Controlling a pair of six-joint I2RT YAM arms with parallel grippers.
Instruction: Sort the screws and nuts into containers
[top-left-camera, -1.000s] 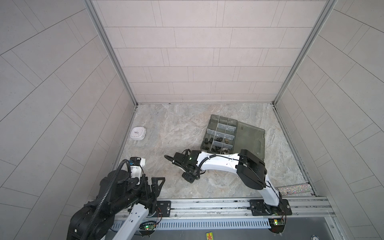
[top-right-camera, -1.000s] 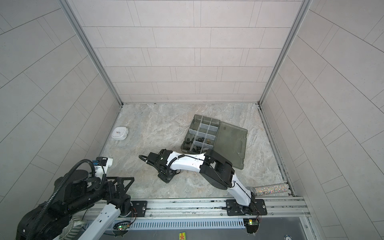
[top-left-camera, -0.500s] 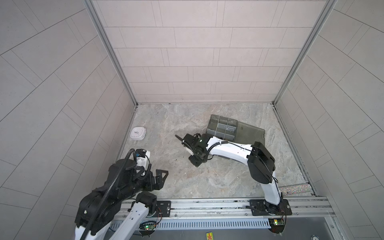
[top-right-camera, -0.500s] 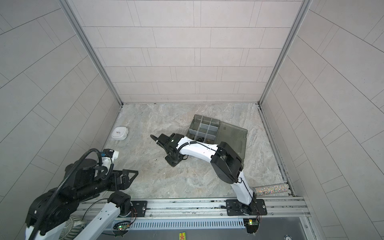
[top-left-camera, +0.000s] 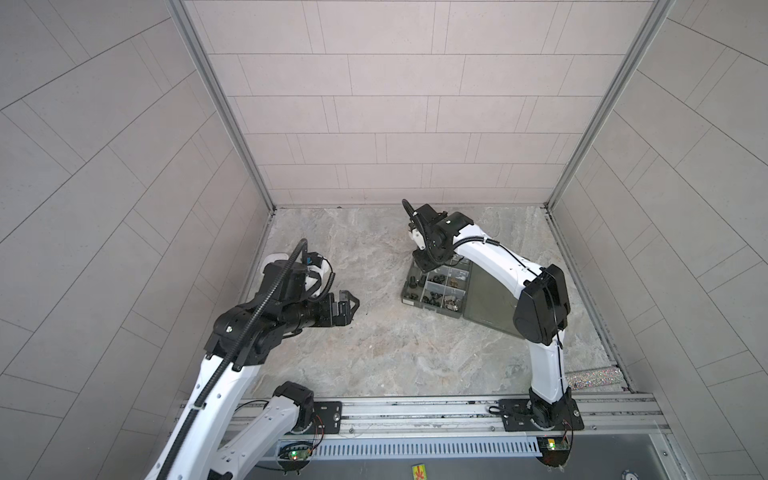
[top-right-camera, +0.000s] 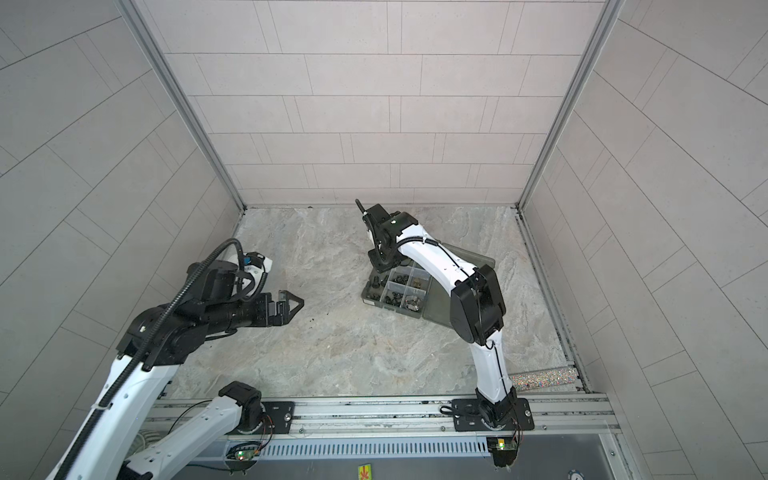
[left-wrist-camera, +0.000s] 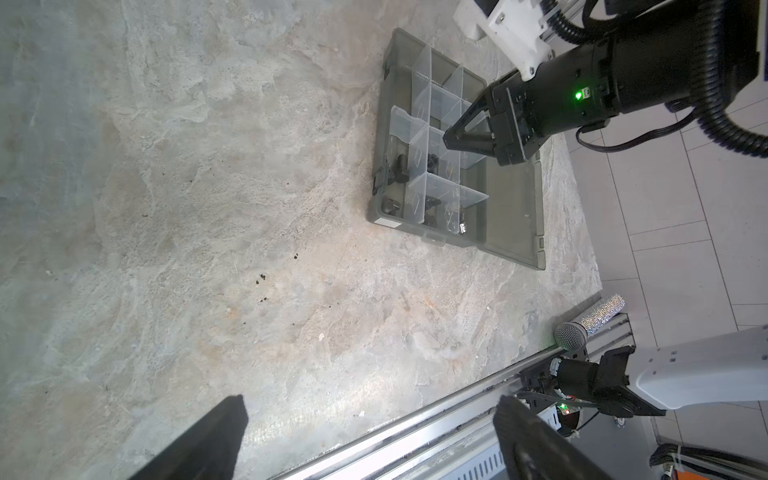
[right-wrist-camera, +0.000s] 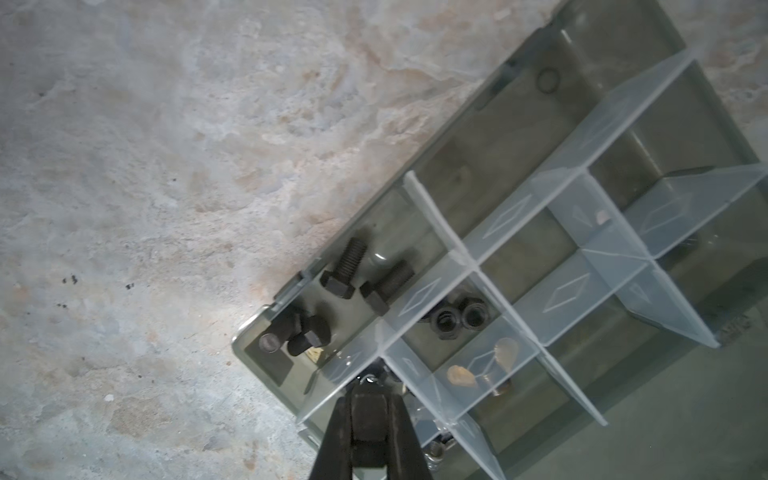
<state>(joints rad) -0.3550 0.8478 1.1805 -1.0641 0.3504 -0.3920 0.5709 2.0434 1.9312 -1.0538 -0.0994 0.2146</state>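
Right wrist view: right tool (right-wrist-camera: 368, 395) clamped on black piece (right-wrist-camera: 368, 428) above containers (right-wrist-camera: 519, 232); left tool (top-left-camera: 353, 304) apart

Bare floor (top-left-camera: 395, 353) lies open beside the box (right-wrist-camera: 478, 137), only dark specks (left-wrist-camera: 262, 276) on it. My left gripper (top-left-camera: 354, 304) gapes above it, well clear of the box. My right gripper (left-wrist-camera: 449, 139), filled by a hex piece (right-wrist-camera: 368, 424), hangs over that box, whose dividers (right-wrist-camera: 509, 218) leave narrow cells (right-wrist-camera: 523, 249). Walls (top-left-camera: 374, 124) hem three sides, a rail (top-left-camera: 415, 411) the fourth
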